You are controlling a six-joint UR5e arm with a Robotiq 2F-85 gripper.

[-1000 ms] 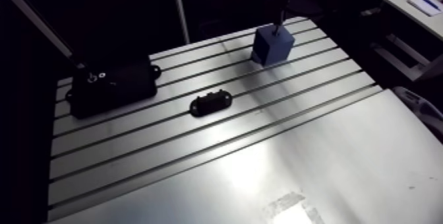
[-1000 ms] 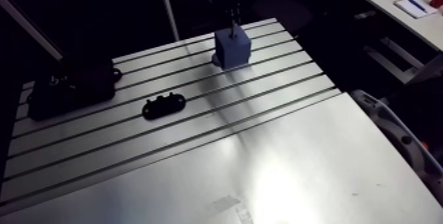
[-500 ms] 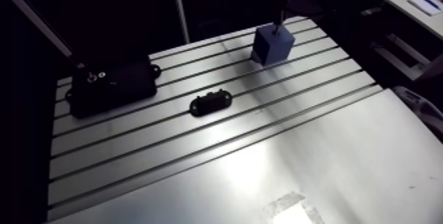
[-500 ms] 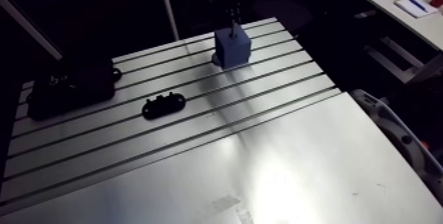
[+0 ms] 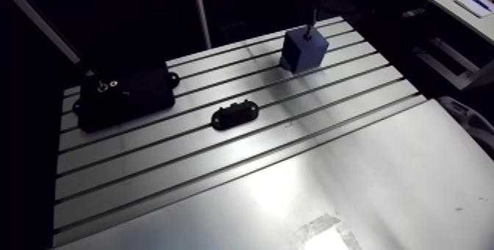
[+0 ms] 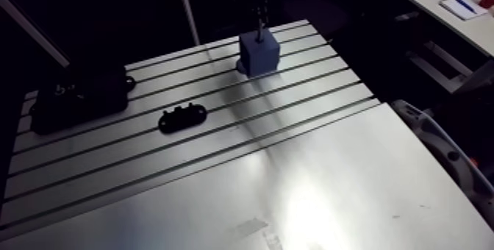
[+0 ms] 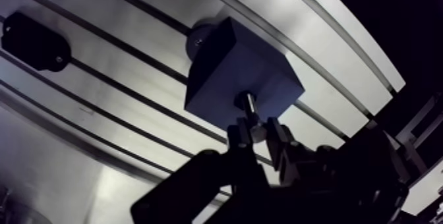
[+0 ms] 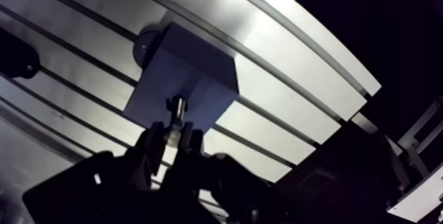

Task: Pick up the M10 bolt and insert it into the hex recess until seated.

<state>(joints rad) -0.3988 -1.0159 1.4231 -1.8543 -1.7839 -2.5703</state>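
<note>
A blue block (image 5: 303, 49) stands at the far right of the slotted table (image 5: 220, 157), and it fills the space just ahead of the fingers in the wrist view (image 7: 240, 75). My gripper (image 7: 252, 133) hangs right above it, shut on the M10 bolt (image 7: 248, 105). The bolt's metal shaft points down at the block's top face, its tip at or just over the surface. In the arm view the bolt (image 6: 259, 29) shows as a thin bright pin over the block. The hex recess itself shows as a dark opening around the bolt's tip.
A large black fixture (image 5: 126, 97) sits at the table's far left. A small black oval part (image 5: 236, 115) lies near the middle, but at the left edge in the wrist view (image 7: 36, 41). Smooth sheet metal (image 5: 353, 187) covers the near side.
</note>
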